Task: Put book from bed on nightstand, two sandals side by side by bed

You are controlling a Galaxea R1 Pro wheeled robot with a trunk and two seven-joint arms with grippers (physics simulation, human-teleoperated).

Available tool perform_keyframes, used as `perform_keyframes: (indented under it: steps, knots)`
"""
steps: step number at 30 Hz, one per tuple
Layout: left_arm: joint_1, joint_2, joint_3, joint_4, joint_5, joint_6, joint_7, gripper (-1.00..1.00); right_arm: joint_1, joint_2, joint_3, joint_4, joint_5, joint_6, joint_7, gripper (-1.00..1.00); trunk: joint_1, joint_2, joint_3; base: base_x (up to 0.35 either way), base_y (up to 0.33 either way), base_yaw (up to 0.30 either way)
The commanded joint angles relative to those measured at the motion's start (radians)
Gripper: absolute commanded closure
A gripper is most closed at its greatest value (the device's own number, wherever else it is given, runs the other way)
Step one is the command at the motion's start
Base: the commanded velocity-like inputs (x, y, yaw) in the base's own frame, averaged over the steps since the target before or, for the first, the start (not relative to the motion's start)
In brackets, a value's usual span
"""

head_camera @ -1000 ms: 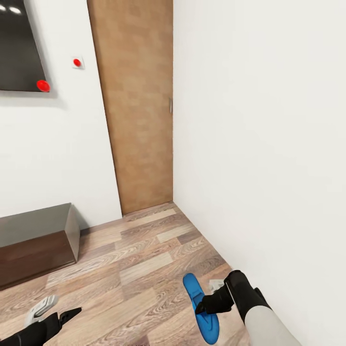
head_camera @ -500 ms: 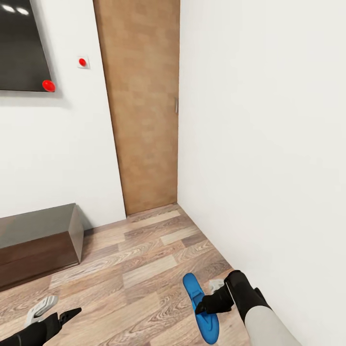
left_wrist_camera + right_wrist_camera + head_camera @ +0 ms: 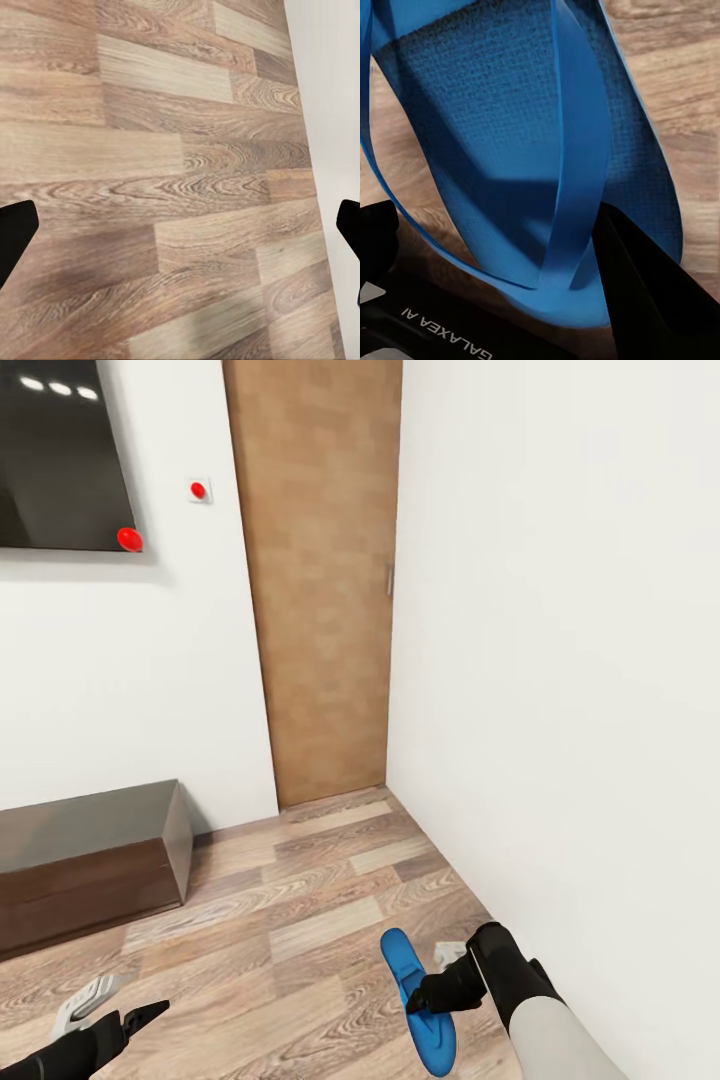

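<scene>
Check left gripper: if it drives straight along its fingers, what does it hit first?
Likely the wood-plank floor. The left gripper is open and empty, and its wrist view looks between the fingers onto bare planks, with white wall alongside. Depth is unclear.

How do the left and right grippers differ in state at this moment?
The right gripper has its jaws shut on a blue sandal, carried above the wood floor; the left gripper holds nothing. In the left wrist view the left jaws stand wide apart over bare planks, while in the right wrist view the right jaws clamp the sandal's sole and strap. Both are black, held low at the head view's bottom edge.
</scene>
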Motion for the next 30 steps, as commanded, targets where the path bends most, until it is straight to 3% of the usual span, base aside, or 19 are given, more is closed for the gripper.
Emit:
perform_keyframes:
  steps: [1, 30]
  knots:
    - [0.000, 0.000, 0.001, -0.001, 0.001, 0.005, -0.002, -1.00, -0.001, 0.002, -0.008, -0.002, 0.009, 0.004, 0.008, 1.00, 0.000, 0.000, -0.001, 0.002, 0.000, 0.236]
    - [0.000, 0.003, 0.004, 0.009, 0.003, 0.005, -0.002, -1.00, -0.001, 0.002, -0.008, -0.002, 0.008, 0.004, 0.008, 1.00, 0.000, 0.000, -0.001, 0.000, 0.000, 0.232]
